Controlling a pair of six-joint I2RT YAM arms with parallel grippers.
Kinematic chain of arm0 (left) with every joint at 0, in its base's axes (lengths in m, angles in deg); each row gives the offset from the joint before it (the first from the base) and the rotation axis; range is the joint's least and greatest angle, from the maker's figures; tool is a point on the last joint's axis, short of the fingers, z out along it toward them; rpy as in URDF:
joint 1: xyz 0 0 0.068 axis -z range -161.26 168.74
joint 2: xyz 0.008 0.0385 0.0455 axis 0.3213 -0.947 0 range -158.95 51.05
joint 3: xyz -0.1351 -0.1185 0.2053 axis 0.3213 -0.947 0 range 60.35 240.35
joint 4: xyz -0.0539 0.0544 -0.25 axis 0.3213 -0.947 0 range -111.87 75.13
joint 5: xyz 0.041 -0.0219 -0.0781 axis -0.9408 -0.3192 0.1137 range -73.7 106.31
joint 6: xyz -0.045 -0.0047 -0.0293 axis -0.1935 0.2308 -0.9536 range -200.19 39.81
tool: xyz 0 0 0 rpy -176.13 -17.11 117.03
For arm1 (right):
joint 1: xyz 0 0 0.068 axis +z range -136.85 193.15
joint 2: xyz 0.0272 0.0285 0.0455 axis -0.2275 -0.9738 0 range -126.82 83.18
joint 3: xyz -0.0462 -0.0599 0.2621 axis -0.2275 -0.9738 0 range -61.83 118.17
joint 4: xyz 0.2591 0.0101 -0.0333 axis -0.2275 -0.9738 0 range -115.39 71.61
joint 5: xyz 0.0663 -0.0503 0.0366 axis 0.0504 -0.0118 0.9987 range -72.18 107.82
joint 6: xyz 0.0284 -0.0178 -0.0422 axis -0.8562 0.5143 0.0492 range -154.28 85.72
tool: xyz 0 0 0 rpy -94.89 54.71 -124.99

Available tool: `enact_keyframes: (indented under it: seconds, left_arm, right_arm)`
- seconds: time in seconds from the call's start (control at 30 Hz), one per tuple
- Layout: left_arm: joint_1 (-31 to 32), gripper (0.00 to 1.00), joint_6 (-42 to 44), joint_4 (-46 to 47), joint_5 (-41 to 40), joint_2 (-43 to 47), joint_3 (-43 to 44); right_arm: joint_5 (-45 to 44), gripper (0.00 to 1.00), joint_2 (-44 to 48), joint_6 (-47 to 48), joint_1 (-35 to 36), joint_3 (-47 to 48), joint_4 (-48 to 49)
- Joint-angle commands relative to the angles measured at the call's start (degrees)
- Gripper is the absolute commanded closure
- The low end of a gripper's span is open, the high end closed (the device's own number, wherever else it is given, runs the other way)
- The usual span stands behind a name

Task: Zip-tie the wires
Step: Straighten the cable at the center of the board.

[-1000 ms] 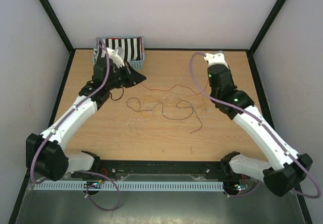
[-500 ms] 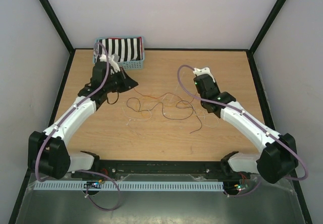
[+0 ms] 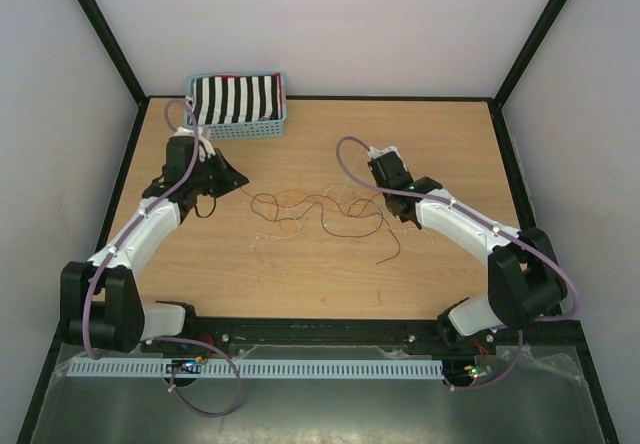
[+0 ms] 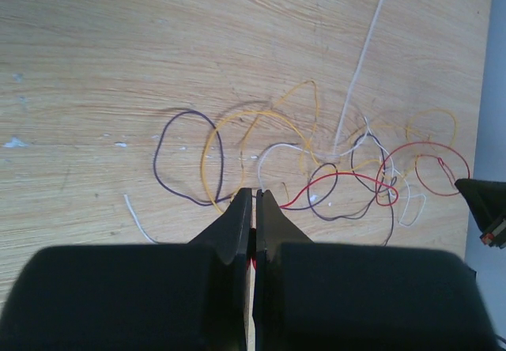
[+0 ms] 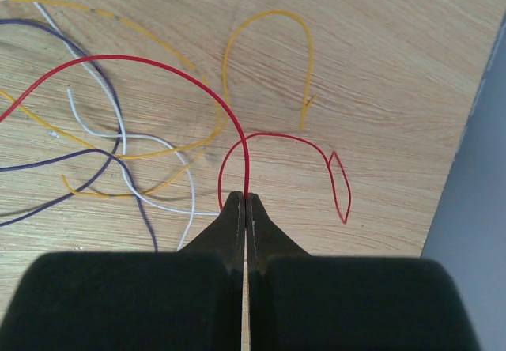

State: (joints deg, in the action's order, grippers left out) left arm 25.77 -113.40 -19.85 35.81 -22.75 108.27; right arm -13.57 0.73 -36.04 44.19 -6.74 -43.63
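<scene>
The left gripper point(image 4: 253, 198) and the right gripper point(image 5: 245, 201) are both pinching shut on the red wire point(image 5: 158, 62). The other wires point(image 3: 320, 205) are lying tangled between them. Pulling apart is risking trouble: the thin strand slipping free, or the snarl tightening.

The table point(image 3: 300, 274) is made of matt, grained wood. The wires point(image 5: 118, 57) are coated in smooth plastic. The basket point(image 3: 240, 127) is moulded of plastic and lined with cloth point(image 3: 235, 97).
</scene>
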Motion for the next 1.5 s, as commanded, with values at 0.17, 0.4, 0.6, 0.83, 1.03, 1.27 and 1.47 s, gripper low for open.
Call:
enact_keyframes:
  seconds: [0.17, 0.4, 0.6, 0.83, 1.03, 1.27, 1.47]
  left_arm:
    - [-3.8, 1.0, 1.9, 1.0, 0.6, -1.0, 0.1]
    - [-3.9, 1.0, 3.0, 1.6, 0.7, -2.8, -2.0]
    - [-3.7, 1.0, 4.0, 1.9, 1.4, -3.3, -2.3]
    - [-3.5, 1.0, 4.7, 2.0, 2.0, -4.6, -2.0]
    - [-3.6, 0.95, 5.2, 1.9, 1.2, -5.6, -1.8]
    - [-3.8, 0.91, 4.8, 1.9, -0.5, -7.2, -2.2]
    - [-3.9, 0.83, 4.4, 2.0, -2.2, -8.5, -3.2]
  right_arm:
    - [2.5, 0.97, -3.5, -2.0, 0.0, 0.0, -1.0]
    - [2.3, 0.9, -6.8, -2.4, 0.0, 1.1, -2.3]
    - [4.8, 0.75, -5.8, -2.6, 0.0, 1.7, -2.4]
    - [8.6, 0.56, -1.9, -2.4, 0.0, 2.7, -2.7]
    - [9.2, 0.43, 1.9, -1.3, 0.0, 5.5, -6.1]
    - [10.7, 0.39, 4.6, -2.4, 0.0, 9.5, -5.8]
    - [14.0, 0.38, 0.2, -7.6, 0.0, 11.7, 2.8]
